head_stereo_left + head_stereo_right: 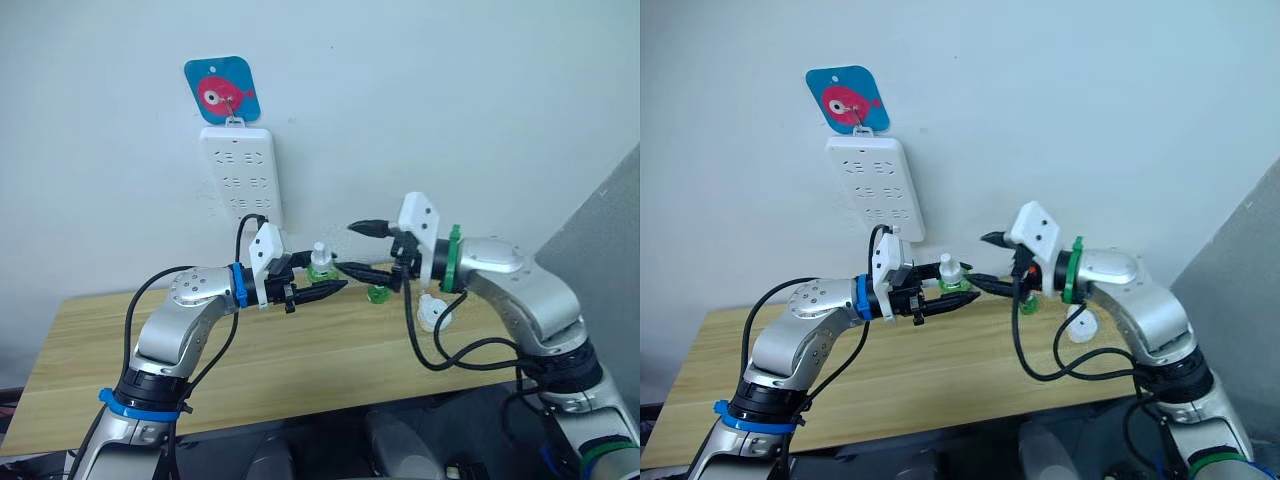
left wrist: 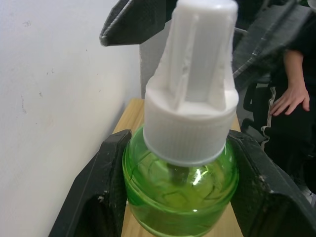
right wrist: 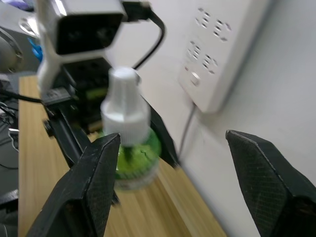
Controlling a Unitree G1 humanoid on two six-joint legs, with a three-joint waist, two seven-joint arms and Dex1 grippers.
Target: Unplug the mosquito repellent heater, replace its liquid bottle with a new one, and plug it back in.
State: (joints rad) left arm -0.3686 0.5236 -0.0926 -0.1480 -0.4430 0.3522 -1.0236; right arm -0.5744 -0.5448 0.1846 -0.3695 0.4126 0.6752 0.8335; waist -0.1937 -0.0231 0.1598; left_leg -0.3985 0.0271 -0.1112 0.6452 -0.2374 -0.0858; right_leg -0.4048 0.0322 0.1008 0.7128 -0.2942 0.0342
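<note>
My left gripper (image 1: 325, 275) is shut on the new one (image 1: 320, 262), a small translucent green bottle with a white screw cap, held upright above the table near the wall. In the left wrist view its fingers (image 2: 98, 192) clamp the green body (image 2: 182, 173) from both sides. My right gripper (image 1: 345, 248) stands open just to the right of the bottle, one finger above and one level with it, not touching. In the right wrist view the bottle (image 3: 131, 148) sits close to one finger (image 3: 94, 182). The white heater (image 1: 432, 312) lies on the table under my right forearm, unplugged.
A long white power strip (image 1: 240, 180) hangs on the wall below a blue fish tag (image 1: 222, 92). A small green object (image 1: 377, 293) lies on the wooden table (image 1: 300, 360), partly hidden by my right finger. A person's hand (image 2: 289, 98) shows beyond the table.
</note>
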